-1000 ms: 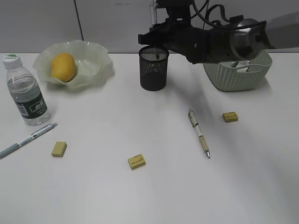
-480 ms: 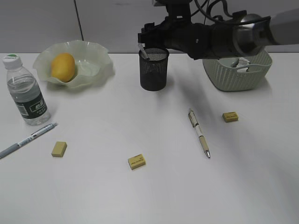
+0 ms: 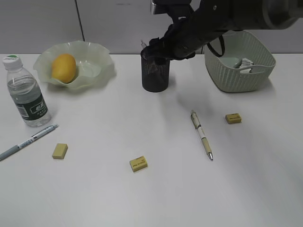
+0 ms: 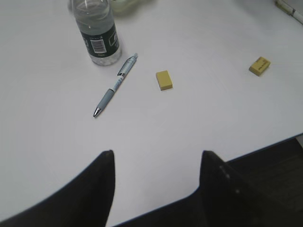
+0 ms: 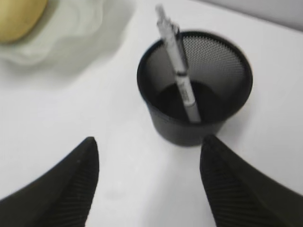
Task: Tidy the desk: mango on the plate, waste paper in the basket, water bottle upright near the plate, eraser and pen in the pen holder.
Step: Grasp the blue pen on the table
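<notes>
Hovering above the pen holder (image 5: 195, 90), right gripper (image 5: 149, 182) jaws apart, nothing between them. One pen (image 5: 177, 66) leans inside the cup, just ahead of the fingertips. Judged step: clear away from the holder. Lift straight up so neither finger clips the pen top or mesh rim. Left gripper (image 4: 156, 184) jaws apart, empty; grey pen (image 4: 115, 85), eraser (image 4: 164, 80), water bottle (image 4: 97, 30) ahead of it on the desk (image 4: 199, 123).
</notes>
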Tool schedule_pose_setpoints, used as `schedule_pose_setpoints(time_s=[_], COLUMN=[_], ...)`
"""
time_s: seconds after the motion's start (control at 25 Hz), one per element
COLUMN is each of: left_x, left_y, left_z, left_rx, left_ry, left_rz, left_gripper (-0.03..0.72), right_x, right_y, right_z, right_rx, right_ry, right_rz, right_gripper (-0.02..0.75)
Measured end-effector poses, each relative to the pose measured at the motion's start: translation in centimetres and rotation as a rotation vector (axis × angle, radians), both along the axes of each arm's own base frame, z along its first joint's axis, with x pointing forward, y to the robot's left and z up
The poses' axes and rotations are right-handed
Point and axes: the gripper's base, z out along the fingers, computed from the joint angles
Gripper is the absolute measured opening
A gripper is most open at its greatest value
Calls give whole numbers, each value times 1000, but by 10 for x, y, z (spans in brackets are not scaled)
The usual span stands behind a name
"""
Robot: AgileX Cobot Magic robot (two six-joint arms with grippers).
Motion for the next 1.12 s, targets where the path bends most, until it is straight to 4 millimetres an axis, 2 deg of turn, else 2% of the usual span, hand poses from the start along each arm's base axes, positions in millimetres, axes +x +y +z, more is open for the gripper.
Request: schedule_pose_setpoints(time_s=[0.44, 0.76, 1.0, 1.12], left_x=[0, 0, 0, 0], left_y=[-1, -1, -1, -1], left_z=[0, 0, 0, 0], left_rx=[-7, -8, -8, -8], left_ry=[2, 0, -1, -1], left_rz=[-4, -4, -4, -4], left_gripper=[435, 435, 435, 435], right_x=[-42, -67, -77, -90], right_y=[-30, -46, -53, -60], right_z=[18, 38, 60, 81], right_rx=[-354, -455, -442, -414], right_ry=[329, 504, 493, 457], right_rz=[105, 114, 71, 45], right_gripper=[527, 526, 525, 525])
